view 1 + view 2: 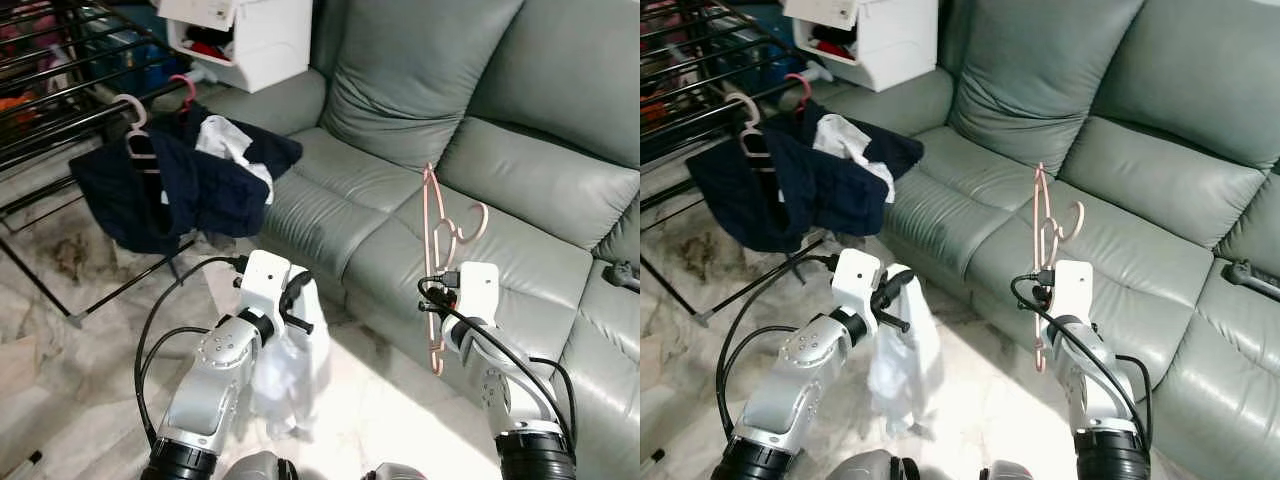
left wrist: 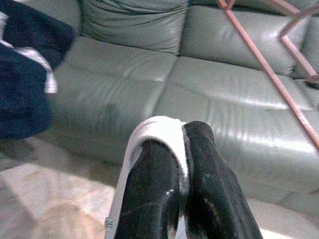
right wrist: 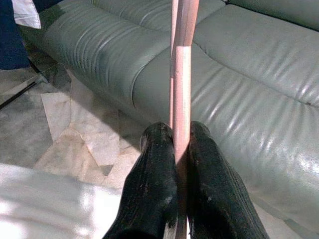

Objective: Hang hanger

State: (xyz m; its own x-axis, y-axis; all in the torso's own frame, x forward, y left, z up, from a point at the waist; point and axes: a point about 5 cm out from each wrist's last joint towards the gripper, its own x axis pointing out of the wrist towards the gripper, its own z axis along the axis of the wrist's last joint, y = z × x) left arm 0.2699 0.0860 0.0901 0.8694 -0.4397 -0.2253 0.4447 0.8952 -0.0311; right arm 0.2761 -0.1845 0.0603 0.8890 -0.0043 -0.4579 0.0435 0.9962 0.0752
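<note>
- A grey-green leather sofa runs across the far side of the scene, its front edge slanting from upper left down to lower right.
- A pale marble floor lies open between the sofa's front edge and the robot, with a bright patch of light near the robot's body.
- A black drying rack stands at the far left, its thin legs reaching out over the floor.
- Dark navy clothes hang off the rack on hangers and spill onto the sofa's left end, with a white garment lying among them.
- A white storage box sits behind the sofa's left arm.
- The right gripper is raised in front of the sofa's seat edge, its two black fingers pressed together on the lower rod of a pink hanger.
- The hanger stands upright above the fingers, its hook curling to the right near the top, seen against the seat cushion and well apart from the rack.
- The left gripper is held over the floor, just left of the hanger, its fingers closed on a white cloth.
- The cloth wraps over the fingertips and hangs down limp towards the floor.
</note>
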